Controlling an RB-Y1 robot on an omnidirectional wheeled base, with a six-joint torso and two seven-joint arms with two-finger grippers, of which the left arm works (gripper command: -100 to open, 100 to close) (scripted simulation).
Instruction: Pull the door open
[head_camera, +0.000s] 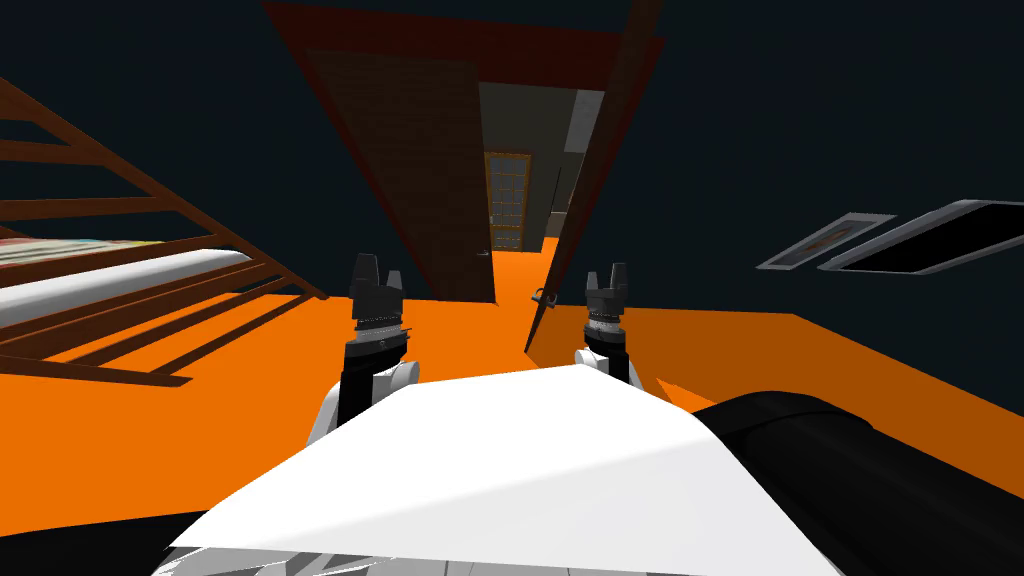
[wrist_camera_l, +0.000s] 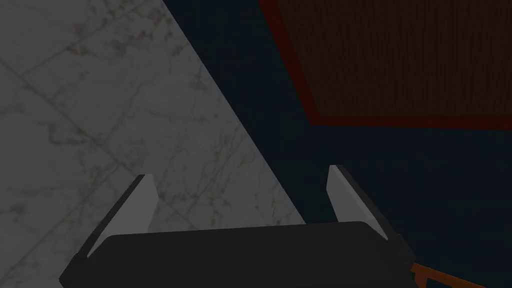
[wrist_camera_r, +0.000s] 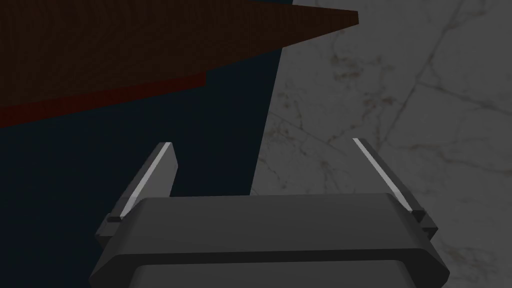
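Door (head_camera: 585, 190) stands partly open, its leaf edge-on to my head camera and angled toward me; the lever handle (head_camera: 541, 297) is low on its near edge, just beside the right gripper (head_camera: 607, 278) but not touching it. Right gripper (wrist_camera_r: 265, 170): fingers spread, holding nothing. Left gripper (head_camera: 375, 275), raised well apart from the handle, likewise spread and empty (wrist_camera_l: 240, 200). Risks, as I judge them: the lever is small, so closing off-centre would slip off it; the leaf is near my right forearm, so a further pull could swing it into that arm. No legible writing; the wall frames (head_camera: 830, 240) are too small to read.
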